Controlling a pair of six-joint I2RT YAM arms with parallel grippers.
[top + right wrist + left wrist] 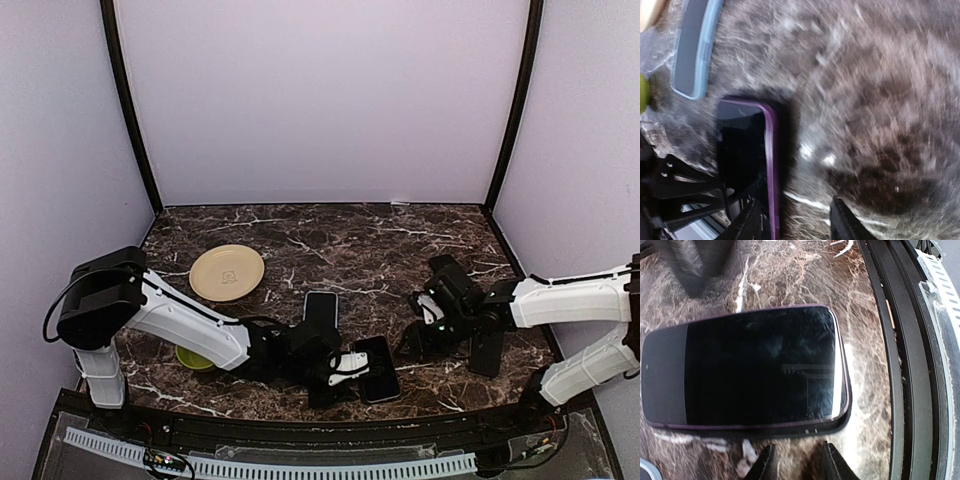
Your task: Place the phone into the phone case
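Two items in play. Phone (745,370) is lying flat, screen up, purple rim showing, close to the desk's (805,275) near edge. Case (692,50), the black one, is lying just under it. The blue-rimmed item just beyond is looking like another phone from the right wrist, though that view is blurred.

Your left fingers (767,465) are sitting parted, holding nothing, tips just short of the phone's long side. Your right fingers (842,222) are parted too, also holding nothing, with one tip hanging near the phone's opposite long rim. I'm reading this as the fitting step, with the phone already on the case.

How I'm suggesting you run it:
- Phone is lying raised off the desk with the black case showing under it. Coming straight down on the glass is what you're needing, not a fingertip under a rim.
- Left fingers are lining up along the phone's length right now. You're probably needing a wrist turn so one tip is landing on each long edge, centred so the phone isn't pivoting.
- Try bracing the far rim with the right fingers while the left is pressing the near rim down. The case on marble is likely sliding easily.
- Keep watching the rail (900,365) at the desk's edge; the phone is sitting close to it, leaving the left wrist little room.
- Once you're pressing, be matching the phone's long axis to the case, seating one end first, then pressing the other down.
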